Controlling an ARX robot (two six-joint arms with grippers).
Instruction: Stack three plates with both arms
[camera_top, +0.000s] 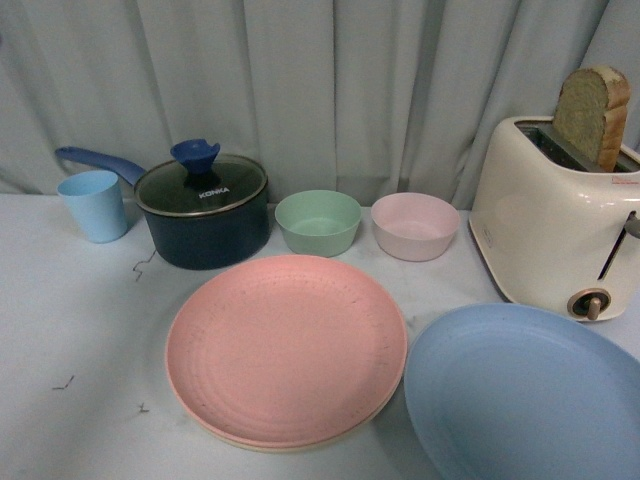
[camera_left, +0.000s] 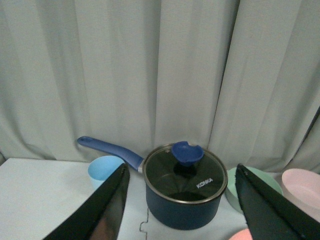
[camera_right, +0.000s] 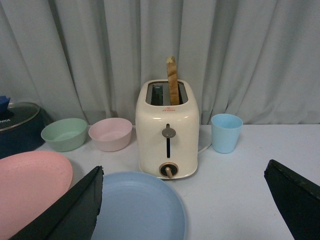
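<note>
Front view: the pink plate (camera_top: 286, 345) lies on the beige plate (camera_top: 285, 447), of which only the rim shows, at mid-table. The light blue plate (camera_top: 525, 395) sits just beside them, in front of the toaster (camera_top: 550, 225).

Left wrist view: the left gripper (camera_left: 181, 170) hangs empty with its fingers spread wide, facing the lidded saucepan (camera_left: 184, 192).

Right wrist view: the right gripper (camera_right: 182, 170), also spread and empty, frames the light blue plate, with the toaster behind it.

Pink plate (camera_top: 285, 345) with faint concentric rings, beige plate (camera_top: 270, 445), light blue plate (camera_top: 525, 395), navy pot (camera_top: 205, 235), green bowl (camera_top: 318, 222), cream toaster (camera_top: 545, 230).
</note>
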